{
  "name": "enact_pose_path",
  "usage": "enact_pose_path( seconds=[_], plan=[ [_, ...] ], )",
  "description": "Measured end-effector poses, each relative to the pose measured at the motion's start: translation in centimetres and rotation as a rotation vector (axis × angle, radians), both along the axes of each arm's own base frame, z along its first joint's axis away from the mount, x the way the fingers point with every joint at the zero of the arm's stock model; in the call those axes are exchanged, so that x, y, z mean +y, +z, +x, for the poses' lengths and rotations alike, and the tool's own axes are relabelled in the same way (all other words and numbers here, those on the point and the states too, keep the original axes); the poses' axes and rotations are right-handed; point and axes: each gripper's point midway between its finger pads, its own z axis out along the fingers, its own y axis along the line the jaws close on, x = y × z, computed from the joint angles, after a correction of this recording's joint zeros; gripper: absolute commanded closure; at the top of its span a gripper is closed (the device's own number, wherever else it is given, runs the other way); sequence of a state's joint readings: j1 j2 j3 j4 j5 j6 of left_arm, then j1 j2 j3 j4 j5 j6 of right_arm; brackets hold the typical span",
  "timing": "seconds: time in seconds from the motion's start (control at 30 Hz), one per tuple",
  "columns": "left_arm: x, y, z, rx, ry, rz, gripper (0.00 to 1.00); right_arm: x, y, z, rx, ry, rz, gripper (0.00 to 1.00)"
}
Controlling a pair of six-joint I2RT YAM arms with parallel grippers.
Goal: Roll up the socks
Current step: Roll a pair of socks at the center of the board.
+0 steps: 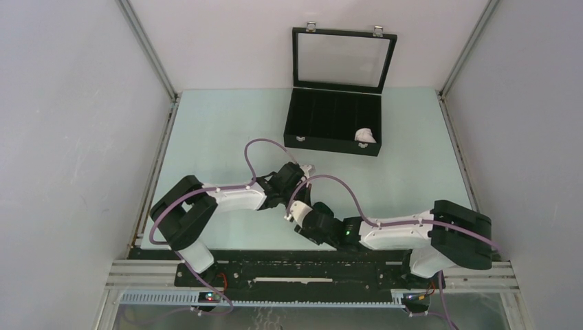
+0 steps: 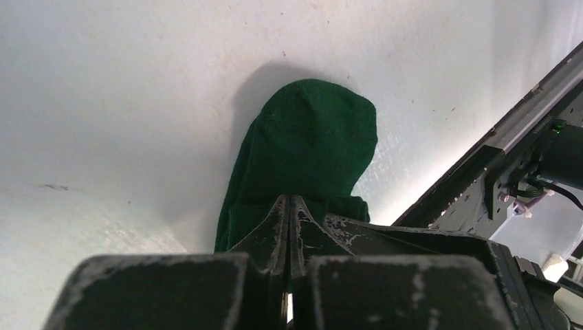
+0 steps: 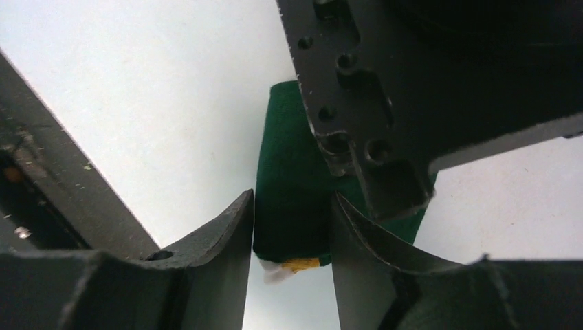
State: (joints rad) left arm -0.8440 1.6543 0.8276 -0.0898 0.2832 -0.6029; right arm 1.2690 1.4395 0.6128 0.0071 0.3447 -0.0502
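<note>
One green sock [image 2: 302, 151], left gripper [image 2: 289, 210] pinching it, right gripper [image 3: 292, 206] clasping, orange tip [image 3: 300, 263] right-wrist-only

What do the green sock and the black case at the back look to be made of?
The green sock looks like soft knit fabric with a matte finish: it bulges, folds and creases where it is pinched. The black case looks rigid and matte, perhaps plastic or leatherette. Its raised lid has a clear pane, glass or acrylic, and there are small silvery metal fittings.
</note>
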Motion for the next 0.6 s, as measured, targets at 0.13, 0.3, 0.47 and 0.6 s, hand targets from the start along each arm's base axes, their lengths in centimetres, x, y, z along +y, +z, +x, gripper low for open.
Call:
enact_pose_path(
  seconds=[0.13, 0.3, 0.47, 0.6],
  plan=[
    [0.0, -0.1, 0.1, -0.003, 0.003, 0.003, 1.0, -0.1, -0.4, 0.4, -0.017, -0.029, -0.047, 0.81],
    [0.1, -0.1, 0.2, -0.007, 0.01, 0.009, 1.0, -0.1, -0.3, 0.7, -0.029, -0.048, -0.07, 1.0],
    [0.9, 0.5, 0.5, -0.025, 0.041, 0.016, 0.98, 0.0, -0.2, 0.6, -0.014, -0.06, -0.061, 1.0],
    [2.9, 1.5, 0.9, -0.035, 0.105, 0.013, 0.97, 0.4, -0.2, 0.6, 0.022, -0.074, -0.032, 1.0]
  ],
)
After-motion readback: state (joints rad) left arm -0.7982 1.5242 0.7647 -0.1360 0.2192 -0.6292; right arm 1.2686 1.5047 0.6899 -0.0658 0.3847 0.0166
